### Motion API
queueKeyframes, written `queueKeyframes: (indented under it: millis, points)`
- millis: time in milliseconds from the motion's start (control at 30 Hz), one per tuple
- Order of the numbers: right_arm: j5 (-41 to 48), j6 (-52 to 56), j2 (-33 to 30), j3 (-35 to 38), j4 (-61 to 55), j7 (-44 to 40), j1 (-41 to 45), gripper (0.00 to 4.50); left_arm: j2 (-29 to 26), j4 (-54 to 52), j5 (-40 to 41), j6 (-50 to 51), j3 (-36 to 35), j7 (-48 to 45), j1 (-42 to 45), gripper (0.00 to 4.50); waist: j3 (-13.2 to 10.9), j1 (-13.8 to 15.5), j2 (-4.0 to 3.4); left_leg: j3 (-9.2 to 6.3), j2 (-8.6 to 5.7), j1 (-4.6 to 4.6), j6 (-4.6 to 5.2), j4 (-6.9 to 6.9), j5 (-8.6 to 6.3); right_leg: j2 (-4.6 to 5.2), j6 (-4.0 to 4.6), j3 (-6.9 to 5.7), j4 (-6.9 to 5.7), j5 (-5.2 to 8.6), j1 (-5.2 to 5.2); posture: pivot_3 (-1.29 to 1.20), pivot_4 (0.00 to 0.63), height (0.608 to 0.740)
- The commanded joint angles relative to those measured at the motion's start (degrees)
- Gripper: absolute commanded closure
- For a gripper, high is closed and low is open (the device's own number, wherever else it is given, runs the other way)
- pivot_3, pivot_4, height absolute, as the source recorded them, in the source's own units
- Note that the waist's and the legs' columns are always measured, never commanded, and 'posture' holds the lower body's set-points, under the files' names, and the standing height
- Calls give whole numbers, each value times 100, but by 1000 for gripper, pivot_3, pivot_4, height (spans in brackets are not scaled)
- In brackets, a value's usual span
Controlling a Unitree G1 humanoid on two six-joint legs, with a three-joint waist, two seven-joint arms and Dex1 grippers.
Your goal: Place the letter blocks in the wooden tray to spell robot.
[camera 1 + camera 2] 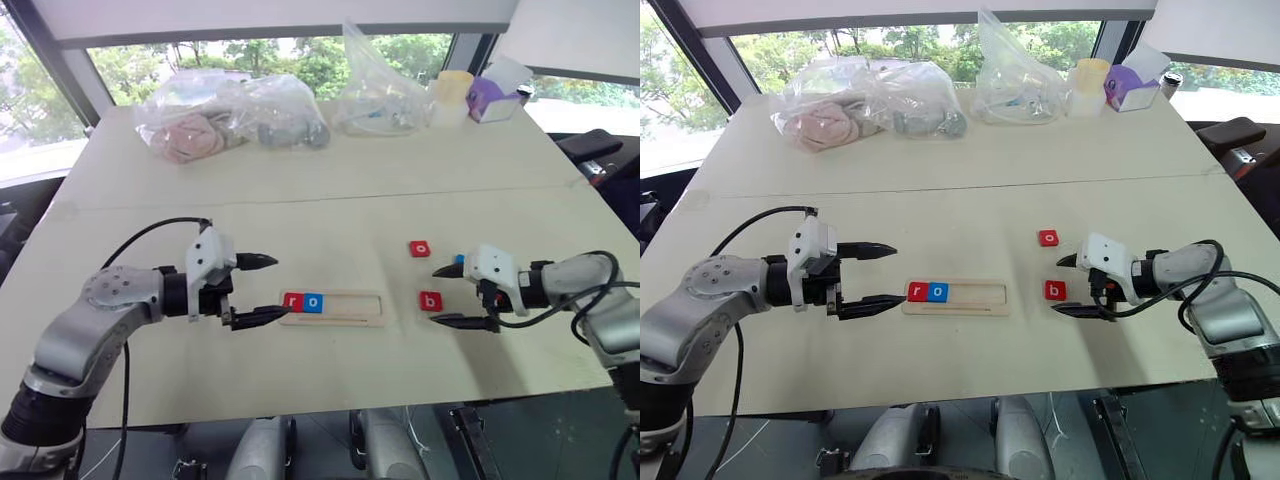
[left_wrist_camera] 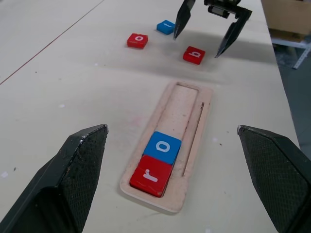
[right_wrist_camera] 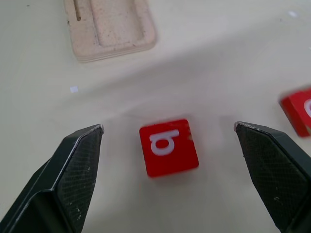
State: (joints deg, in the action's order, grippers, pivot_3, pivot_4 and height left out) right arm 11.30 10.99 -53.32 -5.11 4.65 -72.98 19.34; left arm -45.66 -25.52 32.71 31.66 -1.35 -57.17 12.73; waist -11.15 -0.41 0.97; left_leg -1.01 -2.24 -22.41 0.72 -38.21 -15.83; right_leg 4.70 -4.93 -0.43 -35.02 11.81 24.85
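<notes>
right gripper (image 3: 167, 141) jaws apart around red b block (image 3: 168, 147); left gripper (image 1: 265, 290) jaws apart beside wooden tray (image 1: 345, 318)

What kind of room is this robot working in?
Probably an office or lab by a window: a big pale table, trees behind the glass, plastic bags of odds and ends, and a wooden tray of letter blocks.

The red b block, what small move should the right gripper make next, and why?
Probably lower and close on the red b block: the right gripper is open astride it, and the wooden tray holds only r and o, so b comes next.
</notes>
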Motion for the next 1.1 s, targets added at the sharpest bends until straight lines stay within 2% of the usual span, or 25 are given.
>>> queueKeyframes:
  millis: [33, 400, 433, 467, 600, 633, 867, 967, 1100]
  points:
    - [-176, -398, 41, -88, 349, -99, 113, 60, -107, -268, 39, -21, -234, 67, -66, 0, 0, 9, 0, 0, -2, 0, 0, 0, 0, 3, 1, 1, 2, 0, -1, 0, 150, 725]
    - [-347, -668, 211, -189, 792, -80, 162, 60, -222, -372, 59, 2, -313, 131, -176, 0, 1, 14, 0, 0, -3, 3, -1, -2, 0, 6, 3, 3, -1, -1, -3, 0, 150, 725]
    - [-358, -671, 223, -192, 803, -75, 164, 574, -227, -387, 57, 6, -313, 136, -179, 0, 2, 12, 0, 1, -3, 3, -1, -2, 0, 6, 3, 3, 0, -1, -4, 0, 150, 725]
    - [-380, -699, 238, -192, 818, -63, 168, 828, -234, -393, 52, 6, -313, 135, -179, 0, 2, -1, 1, 1, -3, 4, -1, -3, 0, 6, 3, 3, 0, -2, -5, 0, 150, 725]
    - [-364, -583, 280, -125, 732, -24, 200, 2976, -248, -359, 24, -16, -310, 121, -150, 0, 2, -20, 0, 1, -3, 8, -2, -4, 1, 6, 6, 5, -3, -4, -7, 0, 150, 725]
    - [-350, -508, 280, -108, 651, -4, 223, 3344, -251, -352, 21, -22, -311, 116, -147, 0, 1, -18, 0, 1, -3, 9, -2, -4, 1, 6, 6, 5, -4, -4, -7, 0, 150, 725]
    - [179, 696, 591, -260, -601, -63, 757, 3344, -240, -357, 9, -21, -268, 117, -109, 0, 0, -44, -3, 1, 0, 9, -3, -3, 1, 3, 7, 6, -7, -5, -2, 0, 150, 725]
    - [93, 1087, 1089, -702, -1088, 158, 915, 3344, -238, -356, -14, -41, -228, 98, -94, 0, 1, -19, -1, -6, 6, 7, -3, -1, 1, -3, 6, 2, -12, -6, 2, 0, 150, 725]
    - [-292, 1023, 1582, -1139, -992, 525, 1054, 3344, -253, -415, 7, -17, -247, 100, -123, 0, 0, 32, -3, -13, 0, -2, -4, -1, 1, 3, 6, -2, -8, -6, 5, 0, 150, 725]
